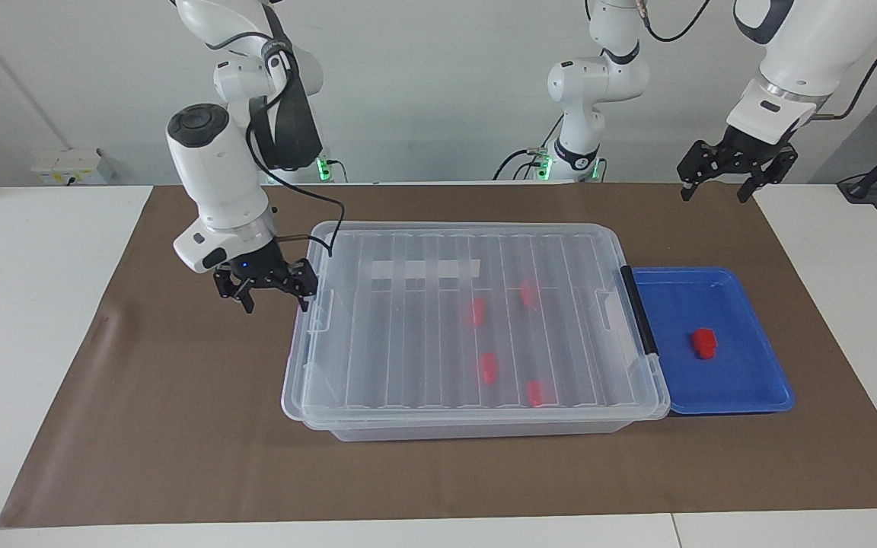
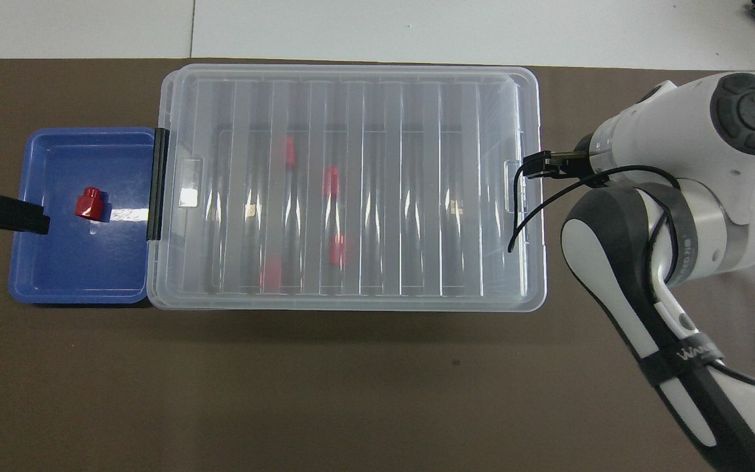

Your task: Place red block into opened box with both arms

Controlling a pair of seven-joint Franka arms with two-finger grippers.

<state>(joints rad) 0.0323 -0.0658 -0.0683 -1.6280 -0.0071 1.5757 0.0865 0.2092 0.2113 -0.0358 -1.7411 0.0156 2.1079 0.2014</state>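
We see the right gripper (image 1: 273,291), jaws spread, beside the lidded clear plastic box (image 1: 476,327); the left gripper (image 1: 720,181) waits, jaws spread; small red plastic block (image 1: 704,342) in shallow blue tray (image 1: 758,380).

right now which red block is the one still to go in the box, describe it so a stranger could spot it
Start at the big clear lidded box in the middle of the brown mat. Against its black-latched end, toward the left arm's end of the table, sits a shallow blue tray. The red block lies alone in that tray, in the open, while the other four show blurred through the box's lid.
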